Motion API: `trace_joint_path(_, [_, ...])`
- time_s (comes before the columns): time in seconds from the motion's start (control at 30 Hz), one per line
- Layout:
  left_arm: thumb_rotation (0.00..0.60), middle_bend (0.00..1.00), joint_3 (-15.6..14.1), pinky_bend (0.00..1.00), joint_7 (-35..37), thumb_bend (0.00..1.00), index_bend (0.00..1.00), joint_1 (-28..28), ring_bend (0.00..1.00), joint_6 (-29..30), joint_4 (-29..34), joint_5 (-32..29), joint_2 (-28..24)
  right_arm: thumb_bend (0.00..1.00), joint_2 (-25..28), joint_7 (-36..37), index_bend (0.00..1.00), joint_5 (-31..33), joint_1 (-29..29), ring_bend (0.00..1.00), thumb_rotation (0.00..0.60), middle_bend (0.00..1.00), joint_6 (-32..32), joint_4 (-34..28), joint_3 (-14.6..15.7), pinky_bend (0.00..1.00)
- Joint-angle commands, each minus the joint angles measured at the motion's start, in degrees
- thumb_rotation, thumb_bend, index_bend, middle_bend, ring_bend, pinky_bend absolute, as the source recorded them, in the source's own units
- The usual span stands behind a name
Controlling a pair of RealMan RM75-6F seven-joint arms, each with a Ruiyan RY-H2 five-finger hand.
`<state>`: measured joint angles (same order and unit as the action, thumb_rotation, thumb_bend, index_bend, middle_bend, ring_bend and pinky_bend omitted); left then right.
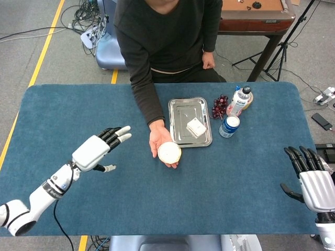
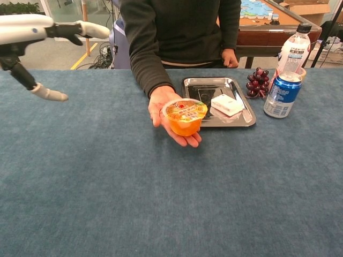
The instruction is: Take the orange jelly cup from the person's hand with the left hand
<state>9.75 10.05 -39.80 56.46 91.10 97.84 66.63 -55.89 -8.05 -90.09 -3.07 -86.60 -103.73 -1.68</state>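
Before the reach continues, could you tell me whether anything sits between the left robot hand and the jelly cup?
Only part of the person's hand does: otherwise bare blue tabletop separates the left robot hand from the jelly cup.

Blue cloth-covered table [image 1: 78,110], seen in head and chest views. Metal tray [image 1: 180,112] sits near the far edge, right of the midline. White rectangular packet [image 1: 196,127] lies in the tray's near right part, tilted. Bunch of dark red grapes [image 1: 219,106] lies just right of the tray, toward the far edge. Clear bottle [image 1: 239,100] with a black cap stands upright right of the grapes. Blue can [image 1: 229,126] stands upright just in front of the bottle, close beside it. Grey floor around the table carries a yellow line [image 1: 46,44].
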Motion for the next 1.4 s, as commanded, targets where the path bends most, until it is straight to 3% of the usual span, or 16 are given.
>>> trace_joint_path(0.03, [0.600, 0.00, 0.3, 0.08, 3.0, 0.17, 0.00, -5.9, 0.00, -5.1, -3.1, 2.0, 2.3, 0.17, 0.0, -0.2, 0.07, 0.1, 0.0, 0.00, 0.600, 0.11, 0.0, -0.2, -0.1, 0.08])
trace_joint_path(0.57, [0.600, 0.00, -0.2, 0.08, 2.7, 0.17, 0.00, -20.3, 0.00, -18.8, -9.8, -2.2, 11.0, 0.17, -0.4, -0.2, 0.07, 1.2, -0.5, 0.00, 0.600, 0.11, 1.2, 0.2, -0.4, 0.08])
trace_joint_path(1.4, [0.600, 0.00, 0.4, 0.08, -3.5, 0.17, 0.00, -31.1, 0.00, -30.0, -17.3, -13.6, 19.2, 0.17, -0.9, 2.9, 0.07, 2.0, 0.2, 0.00, 0.600, 0.11, 1.0, 2.9, -0.3, 0.08])
